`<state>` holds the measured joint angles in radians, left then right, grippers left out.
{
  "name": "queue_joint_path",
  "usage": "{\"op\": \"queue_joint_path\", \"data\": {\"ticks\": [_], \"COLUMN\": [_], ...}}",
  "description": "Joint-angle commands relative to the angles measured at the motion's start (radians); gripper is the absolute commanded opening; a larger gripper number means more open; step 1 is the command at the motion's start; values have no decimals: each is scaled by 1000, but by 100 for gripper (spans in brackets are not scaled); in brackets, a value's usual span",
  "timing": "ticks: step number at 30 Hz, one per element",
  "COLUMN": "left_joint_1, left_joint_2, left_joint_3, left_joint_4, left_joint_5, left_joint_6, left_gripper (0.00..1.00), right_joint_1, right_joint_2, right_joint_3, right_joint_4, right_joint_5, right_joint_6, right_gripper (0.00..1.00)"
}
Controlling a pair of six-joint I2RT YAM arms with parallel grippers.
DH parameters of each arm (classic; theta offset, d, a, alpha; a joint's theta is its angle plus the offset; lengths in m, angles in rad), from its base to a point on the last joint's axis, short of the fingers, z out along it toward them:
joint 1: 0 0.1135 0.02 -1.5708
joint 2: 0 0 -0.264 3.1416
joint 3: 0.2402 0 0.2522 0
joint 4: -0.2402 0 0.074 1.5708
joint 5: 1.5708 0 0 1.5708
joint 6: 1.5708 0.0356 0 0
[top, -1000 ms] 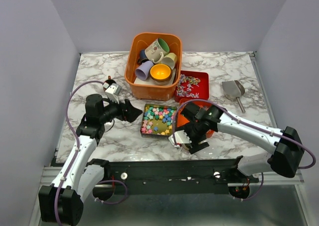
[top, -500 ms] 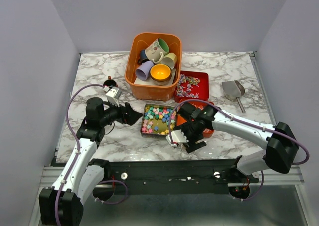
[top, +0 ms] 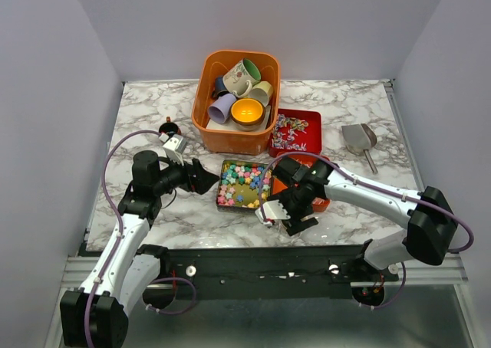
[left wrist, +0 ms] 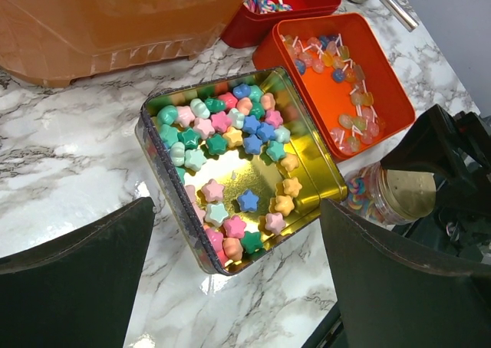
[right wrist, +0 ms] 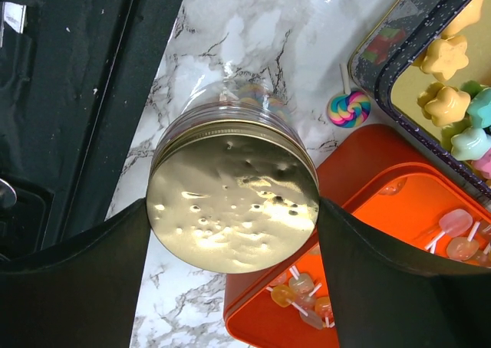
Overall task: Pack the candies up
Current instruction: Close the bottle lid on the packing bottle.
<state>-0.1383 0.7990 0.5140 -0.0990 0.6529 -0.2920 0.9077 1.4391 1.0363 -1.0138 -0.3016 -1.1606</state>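
Speckled multicolour candies point(top: 290, 128) lie in a red tray point(top: 311, 137). Orange-red candies with pale ends point(left wrist: 351, 96) lie in an orange tray point(left wrist: 383, 80), also in the right wrist view point(right wrist: 383, 210). A gold tin point(left wrist: 307, 145) holds pastel star sweets point(left wrist: 230, 126). My right gripper point(top: 278, 210) is shut on a clear jar with a gold lid point(right wrist: 234, 195), which holds swirl sweets, beside the orange tray. My left gripper point(top: 203, 178) is open and empty just left of the tin; in its wrist view the tin lies ahead between the open fingers.
An orange basket point(top: 205, 118) of mugs stands at the back centre. A metal scoop point(top: 359, 139) lies at the right. One swirl lollipop point(right wrist: 349, 108) lies loose on the marble between jar and tin. A small dark object point(top: 173, 137) sits left of the basket.
My right gripper has barely moved with the jar in it. My left gripper has barely moved and stays open.
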Motion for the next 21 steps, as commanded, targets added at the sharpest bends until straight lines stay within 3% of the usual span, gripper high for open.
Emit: {"op": "queue_joint_path", "data": {"ticks": [1,21], "left_joint_1": [-3,14], "left_joint_2": [-20,-21], "left_joint_3": [-14,-23], "left_joint_4": [21,31], "left_joint_5": [30,22], "left_joint_6": [7,-6], "left_gripper": [99,99], "right_joint_1": [-1,19], "right_joint_2": [12,-52], "right_joint_3": [25,-35], "right_joint_4": [-52,3], "right_joint_5": [-14,21], "right_joint_6": [-7,2], "right_gripper": [81,82]}}
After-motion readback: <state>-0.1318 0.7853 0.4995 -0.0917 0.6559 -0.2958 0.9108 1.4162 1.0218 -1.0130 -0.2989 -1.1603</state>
